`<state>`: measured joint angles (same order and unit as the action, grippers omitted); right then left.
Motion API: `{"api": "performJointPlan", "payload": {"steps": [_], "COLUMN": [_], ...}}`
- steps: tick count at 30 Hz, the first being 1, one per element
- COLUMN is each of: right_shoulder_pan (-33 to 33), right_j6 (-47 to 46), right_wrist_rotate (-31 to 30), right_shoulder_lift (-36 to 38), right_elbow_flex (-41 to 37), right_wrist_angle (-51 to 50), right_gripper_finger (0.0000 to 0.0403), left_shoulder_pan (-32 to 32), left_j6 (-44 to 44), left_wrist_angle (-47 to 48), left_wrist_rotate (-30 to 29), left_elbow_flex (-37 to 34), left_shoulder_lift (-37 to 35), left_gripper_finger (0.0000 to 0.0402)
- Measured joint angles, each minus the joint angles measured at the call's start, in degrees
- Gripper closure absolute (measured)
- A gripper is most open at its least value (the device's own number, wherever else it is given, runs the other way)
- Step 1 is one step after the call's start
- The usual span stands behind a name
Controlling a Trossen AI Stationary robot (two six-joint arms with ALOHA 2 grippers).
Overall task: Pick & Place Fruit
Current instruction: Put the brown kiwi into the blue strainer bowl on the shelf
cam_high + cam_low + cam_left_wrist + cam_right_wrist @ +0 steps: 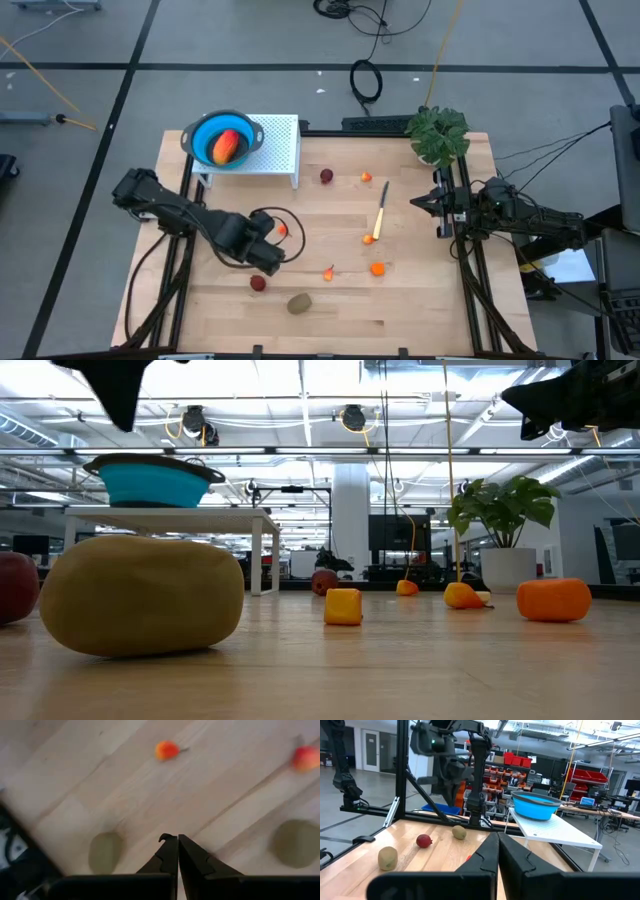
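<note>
The elongated red-orange piece (228, 147) lies in a blue bowl (222, 138) on a white stand. On the wood lie two dark red balls (326, 176) (258, 283), a brown-green oval (299, 303) (140, 595) and small orange bits (377, 268) (329, 273) (366, 239). My left gripper (276, 256) (177, 840) is shut and empty above the table's near-left part, just beyond the nearer red ball. In the right wrist view a second olive oval (459, 832) shows below the left arm. My right gripper (418, 203) (497, 842) waits shut at the right edge.
A yellow-handled knife (381, 214) lies right of centre. A potted plant (438, 133) stands at the far right corner. The white stand (278, 150) takes up the far left. A black cable loop (272, 222) lies by the left arm. Bare wood lies around the centre.
</note>
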<state>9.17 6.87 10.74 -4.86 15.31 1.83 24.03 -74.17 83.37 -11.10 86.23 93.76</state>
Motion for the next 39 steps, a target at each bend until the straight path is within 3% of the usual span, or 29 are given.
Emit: {"api": "performJointPlan", "payload": {"steps": [10, 14, 27, 32, 39], "right_shoulder_pan": [0.02, 0.00, 0.00, 0.00, 0.00], "right_j6": [0.02, 0.02, 0.02, -0.08, -0.15], "right_wrist_rotate": [-0.02, -0.05, -0.16, -0.22, -0.42], "right_shoulder_lift": [-0.01, 0.00, -0.01, 0.00, 0.00], "right_elbow_flex": [0.00, 0.00, 0.00, 0.00, 0.00], "right_wrist_angle": [0.02, 0.07, 0.08, 0.11, 0.11], "right_gripper_finger": [0.0403, 0.0403, 0.0403, 0.0403, 0.0403], "left_shoulder_pan": [-0.33, -0.64, -0.70, -0.70, -0.70], "left_j6": [-0.54, -0.23, -1.29, 0.70, 0.33], "left_wrist_angle": [-5.17, -10.34, -11.35, -17.42, -20.08], "left_wrist_rotate": [4.60, 5.65, 6.68, 7.71, 8.49], "left_elbow_flex": [-10.28, -16.99, -32.21, -38.26, -43.69], "left_shoulder_lift": [-2.61, -6.63, -22.50, -28.64, -31.96], "left_gripper_finger": [0.0399, 0.0399, 0.0400, 0.0397, 0.0387]}}
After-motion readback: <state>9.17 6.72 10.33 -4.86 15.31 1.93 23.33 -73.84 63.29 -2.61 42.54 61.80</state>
